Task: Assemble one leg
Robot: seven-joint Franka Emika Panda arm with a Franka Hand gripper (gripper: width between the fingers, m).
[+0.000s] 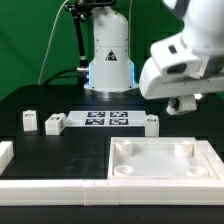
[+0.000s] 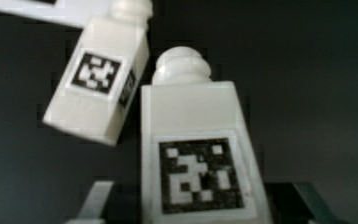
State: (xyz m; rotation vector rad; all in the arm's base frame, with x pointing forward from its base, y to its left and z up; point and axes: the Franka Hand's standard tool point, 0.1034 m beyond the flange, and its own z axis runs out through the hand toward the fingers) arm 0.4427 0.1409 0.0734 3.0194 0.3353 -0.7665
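Closest to you in the exterior view is a long white rail, and just behind it the big white tray (image 1: 150,163) with its raised rim, lying flat on the black worktop (image 1: 75,142). Another white part (image 1: 5,153) is cut off at that view's left edge. Behind them you have a row: two small white blocks (image 1: 28,121) (image 1: 55,123) standing near each other, then the marker board (image 1: 107,119) flat on the worktop, then a lone small block (image 1: 152,122) just past the board's end on that view's right.

Your gripper (image 1: 185,104) hangs low behind the tray's far corner, beyond that lone block, with the bulky white arm (image 1: 185,55) above it.

In the wrist view, the leg (image 2: 194,140) lies lengthwise between the dark fingers (image 2: 101,200). Its tag faces the camera and its rounded peg points away. The fingers flank its sides, and the pads press on it. A second leg (image 2: 98,85) lies tilted beside it in the picture, tag up, but the two are well apart.

Farthest back stands the robot's base (image 1: 108,60) against the green backdrop (image 1: 30,40).
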